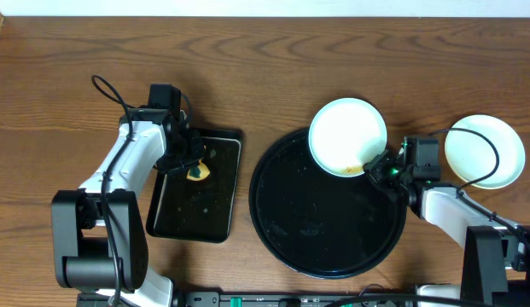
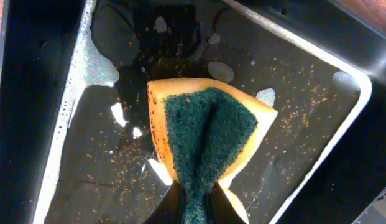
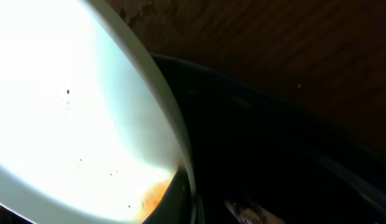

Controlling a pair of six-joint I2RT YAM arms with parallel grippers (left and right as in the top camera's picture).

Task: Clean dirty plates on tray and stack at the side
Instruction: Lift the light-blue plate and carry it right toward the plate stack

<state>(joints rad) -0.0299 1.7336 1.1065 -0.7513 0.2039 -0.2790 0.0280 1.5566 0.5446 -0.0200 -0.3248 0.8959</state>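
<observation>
The plates that we can see are two, both in the right half of the table [image 1: 68, 68]. Starting from the left, the left gripper [image 1: 193, 164] is closed tight on a folded yellow sponge [image 2: 205, 137] with a green scrub face. It holds the sponge over the wet rectangular tray [image 1: 175, 213], near its middle. Next is the round tray [image 1: 273, 230], glossy and black. The first plate [image 1: 346, 132] lies over its rim at 1 o'clock, with a brown sauce smear [image 1: 355, 169] at the plate's 5 o'clock. The right gripper [image 1: 378, 165] is closed on this plate's edge, just beside the smear. The second plate [image 1: 486, 149] lies on the wood at 3 o'clock from the tray, apart from it.
</observation>
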